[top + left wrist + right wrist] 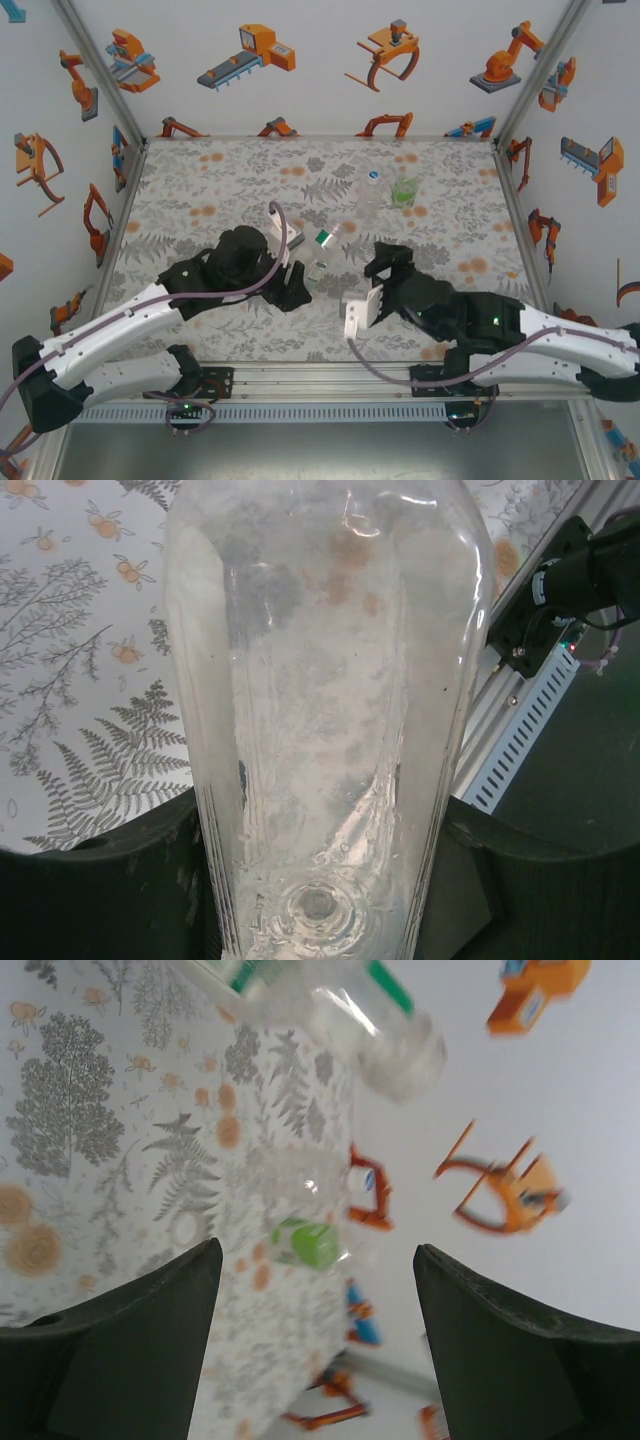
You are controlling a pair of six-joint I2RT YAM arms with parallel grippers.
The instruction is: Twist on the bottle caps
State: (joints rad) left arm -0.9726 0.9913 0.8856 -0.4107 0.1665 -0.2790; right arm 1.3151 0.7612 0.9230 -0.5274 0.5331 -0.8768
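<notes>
A clear bottle (320,680) lies between the dark fingers (100,880) of my left gripper (320,880), base toward the camera, and the gripper is shut on it. From above, this bottle (322,250) shows a white-and-green label and hangs over the table's middle in my left gripper (292,272). My right gripper (383,268) is just to its right, open and holding nothing. Between the spread fingers of the right gripper (317,1252) I see the far green-labelled bottle (305,1243) and a plain bottle (330,1175) with a bluish cap (357,1177). The held bottle (350,1015) crosses the top.
The plain bottle (372,192) and the green-labelled bottle (405,188) stand side by side at the back right of the patterned table (200,190). White walls with robot stickers close in three sides. A metal rail (320,375) runs along the near edge.
</notes>
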